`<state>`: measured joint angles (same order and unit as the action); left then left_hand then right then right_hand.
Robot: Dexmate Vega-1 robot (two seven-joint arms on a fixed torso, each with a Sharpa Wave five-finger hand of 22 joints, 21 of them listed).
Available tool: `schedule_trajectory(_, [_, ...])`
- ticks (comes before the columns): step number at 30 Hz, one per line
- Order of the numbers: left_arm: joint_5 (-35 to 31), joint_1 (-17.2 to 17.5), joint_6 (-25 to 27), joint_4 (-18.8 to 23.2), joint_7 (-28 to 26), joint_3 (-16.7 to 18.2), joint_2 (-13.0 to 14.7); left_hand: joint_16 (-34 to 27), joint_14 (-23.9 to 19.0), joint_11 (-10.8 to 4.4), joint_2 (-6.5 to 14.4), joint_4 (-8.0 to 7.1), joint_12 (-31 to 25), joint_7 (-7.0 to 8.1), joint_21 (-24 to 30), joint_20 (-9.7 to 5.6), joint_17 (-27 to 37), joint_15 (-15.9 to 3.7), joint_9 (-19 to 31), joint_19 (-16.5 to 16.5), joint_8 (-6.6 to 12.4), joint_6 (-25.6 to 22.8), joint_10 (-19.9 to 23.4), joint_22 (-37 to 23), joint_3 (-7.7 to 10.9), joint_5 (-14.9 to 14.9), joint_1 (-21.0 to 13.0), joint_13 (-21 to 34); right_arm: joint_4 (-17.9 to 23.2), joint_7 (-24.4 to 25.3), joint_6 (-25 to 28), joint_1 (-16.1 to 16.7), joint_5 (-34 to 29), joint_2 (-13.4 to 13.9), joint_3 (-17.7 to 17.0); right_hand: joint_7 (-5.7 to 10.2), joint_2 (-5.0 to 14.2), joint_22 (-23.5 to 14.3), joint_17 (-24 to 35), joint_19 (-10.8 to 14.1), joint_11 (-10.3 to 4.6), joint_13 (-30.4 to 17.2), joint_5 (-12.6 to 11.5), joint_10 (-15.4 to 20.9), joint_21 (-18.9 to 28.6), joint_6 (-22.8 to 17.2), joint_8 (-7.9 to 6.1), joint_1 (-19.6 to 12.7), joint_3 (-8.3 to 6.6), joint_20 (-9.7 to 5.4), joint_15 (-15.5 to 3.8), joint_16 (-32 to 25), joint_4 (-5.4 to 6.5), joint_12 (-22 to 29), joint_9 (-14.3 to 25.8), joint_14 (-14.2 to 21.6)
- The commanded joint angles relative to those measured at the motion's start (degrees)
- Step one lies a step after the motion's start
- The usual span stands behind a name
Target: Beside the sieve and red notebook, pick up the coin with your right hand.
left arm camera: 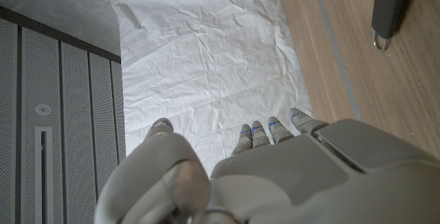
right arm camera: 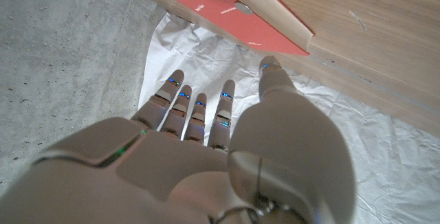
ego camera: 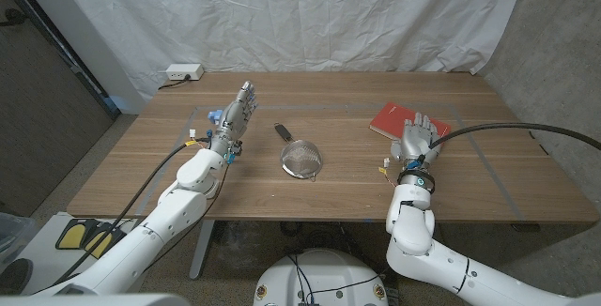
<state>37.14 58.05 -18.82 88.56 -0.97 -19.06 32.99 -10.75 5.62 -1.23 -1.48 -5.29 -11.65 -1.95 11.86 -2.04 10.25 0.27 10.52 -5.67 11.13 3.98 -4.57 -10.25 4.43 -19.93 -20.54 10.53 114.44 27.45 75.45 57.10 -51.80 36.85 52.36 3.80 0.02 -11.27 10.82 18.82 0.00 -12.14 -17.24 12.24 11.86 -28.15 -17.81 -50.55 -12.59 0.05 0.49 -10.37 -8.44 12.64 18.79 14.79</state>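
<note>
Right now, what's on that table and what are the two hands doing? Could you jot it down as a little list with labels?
Table: wooden table, white cloth hung behind it
Sieve: metal sieve near the table's middle, dark handle pointing away from the robot
Notebook: red notebook on the robot's right side
Coin: small round thing on the notebook, seen in the right wrist view; probably the coin
Left hand: left hand open, fingers extended, holds nothing
Right hand: right hand open, fingers beside the notebook, holds nothing
Other: white power strip at the far edge

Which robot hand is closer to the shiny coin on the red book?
The right hand. It is open, its fingertips by the red notebook, where the coin lies. The left hand is beyond the sieve.
</note>
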Motion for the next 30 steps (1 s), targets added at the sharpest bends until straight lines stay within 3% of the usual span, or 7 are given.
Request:
schedule_trajectory(1, [-0.5,0.1,0.6,0.9,-0.6,-0.3,0.1,0.1,0.3,0.12,0.5,-0.11,0.2,0.03,-0.2,-1.41,0.3,0.25,0.1,-0.5,0.20,-0.1,0.0,-0.1,-0.52,0.0,0.0,0.2,-3.5,3.3,0.9,-1.6,2.0,-0.2,2.4,0.73,0.26,-0.3,0.4,-0.9,0.07,-0.5,-0.4,-0.6,-0.2,-0.2,-0.76,-0.9,-0.51,0.13,-0.19,-0.3,0.13,0.0,0.9,-0.6])
schedule_trajectory(10, [-1.0,0.7,1.2,1.9,-1.7,-0.3,0.4,0.0,0.3,0.21,0.5,-0.16,0.1,0.04,-0.2,-1.21,0.3,0.21,0.1,-0.6,0.23,-0.3,0.1,-0.1,-0.63,0.0,0.1,0.2,-5.2,5.3,-1.8,-2.3,4.0,-0.4,2.4,1.61,0.72,-0.7,0.9,-1.6,0.71,-1.2,-0.9,-0.8,0.1,0.9,-2.02,-1.0,-0.35,0.57,-0.52,-0.7,0.52,0.4,2.9,-0.9])
schedule_trajectory(16, [-1.0,0.6,1.1,1.7,-1.9,-0.3,0.1,0.0,0.3,0.22,0.6,-0.18,0.2,0.06,-0.2,-1.15,0.3,0.24,0.1,-0.6,0.21,-0.3,0.0,-0.1,-0.69,0.0,0.1,0.2,-7.6,8.3,-4.6,-2.2,5.1,-1.4,1.6,1.19,0.84,-1.1,1.3,-1.9,1.32,-2.2,-1.3,-1.8,0.6,3.5,-3.20,-0.9,0.11,0.61,-0.50,-0.9,0.89,0.7,5.5,-1.2])
schedule_trajectory(20, [-1.0,0.3,1.1,1.6,-1.8,-0.3,0.0,0.0,0.3,0.23,0.6,-0.19,0.2,0.09,-0.3,-1.16,0.3,0.24,0.1,-0.6,0.19,-0.2,-0.1,-0.1,-0.72,0.0,0.1,0.2,-8.8,9.8,-5.6,-2.1,5.9,-2.3,0.7,2.38,0.85,-1.6,1.9,-1.5,1.08,-3.6,-1.7,-0.9,1.3,3.1,-6.43,-0.5,0.90,0.36,-0.95,-1.8,1.33,1.8,9.3,0.0])
schedule_trajectory(25, [-0.9,-0.2,1.1,0.9,-1.4,-0.6,-0.2,0.1,0.4,0.14,0.6,-0.22,0.2,0.03,-0.3,-1.13,0.3,0.26,0.1,-0.7,0.17,-0.2,0.0,-0.1,-0.80,0.0,0.1,0.2,-9.0,10.0,-5.5,-2.2,6.5,-2.4,0.3,3.39,1.20,-2.4,3.0,-1.1,0.89,-6.3,-2.5,-0.6,2.3,5.7,-10.75,-0.3,1.87,-0.05,-1.55,-2.6,1.70,3.4,16.1,1.5])
schedule_trajectory(26, [-1.0,-0.3,1.1,0.8,-1.5,-0.6,-0.4,0.1,0.5,0.16,0.7,-0.22,0.2,0.04,-0.3,-1.12,0.3,0.17,0.1,-0.7,0.18,-0.2,0.0,-0.1,-0.82,0.0,0.1,0.2,-9.0,10.1,-5.5,-2.1,6.6,-2.3,0.2,3.34,1.13,-2.7,3.4,-1.1,0.89,-7.2,-2.7,-0.8,2.6,6.9,-12.24,-0.1,2.36,-0.13,-1.53,-2.7,1.87,3.8,18.6,1.5])
schedule_trajectory(30, [-1.1,-0.9,1.1,0.3,-1.2,-0.9,-0.6,0.1,0.5,-0.01,0.7,-0.23,0.2,0.12,-0.3,-1.12,0.3,0.27,0.1,-0.7,0.16,-0.2,0.0,-0.1,-0.88,0.0,0.1,0.2,-9.2,10.2,-4.7,-2.2,6.8,-2.3,0.0,2.94,1.16,-2.9,3.8,-1.1,0.93,-8.3,-2.9,-1.2,2.9,8.2,-13.84,0.2,2.86,0.01,-1.42,-2.7,2.08,4.2,21.3,1.3])
